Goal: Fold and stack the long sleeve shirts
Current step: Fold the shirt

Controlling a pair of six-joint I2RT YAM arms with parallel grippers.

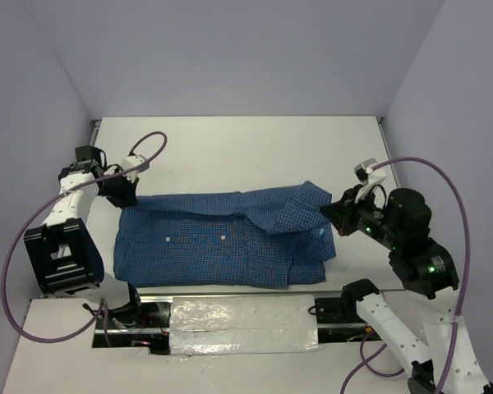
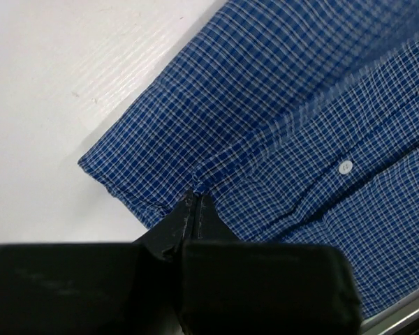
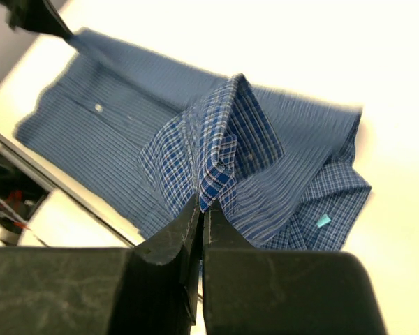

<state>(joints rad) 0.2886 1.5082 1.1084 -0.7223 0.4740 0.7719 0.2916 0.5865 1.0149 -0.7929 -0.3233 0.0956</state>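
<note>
**Top view**
- One blue checked shirt (image 1: 222, 246), long-sleeved, lies spread lengthwise on the white bench (image 1: 230, 148) between the two arms, near the front edge.
- Two white buttons (image 1: 168, 239) show on its flat front.
- The left pincer (image 1: 125, 195) sits at the shirt's far left corner.
- The right pincer (image 1: 329, 212) sits at the shirt's right end, where a flap of cloth stands raised above the rest.

**Left wrist view**
- The left pincer is clenched, its tips pinching a small ridge of shirt cloth just inside the edge.
- One white button lies to the right of the tips.
- Bare bench fills the upper left.

**Right wrist view**
- The right pincer is clenched on a lifted fold of the shirt, and the cloth rises in a peak from its tips.
- The paler inner side of the fabric shows on the left of that fold.
- A small turquoise tag (image 3: 323, 221) sits on the crumpled cloth at lower right.
- Only the front part of the shirt lies flat on the bench beyond.
</note>
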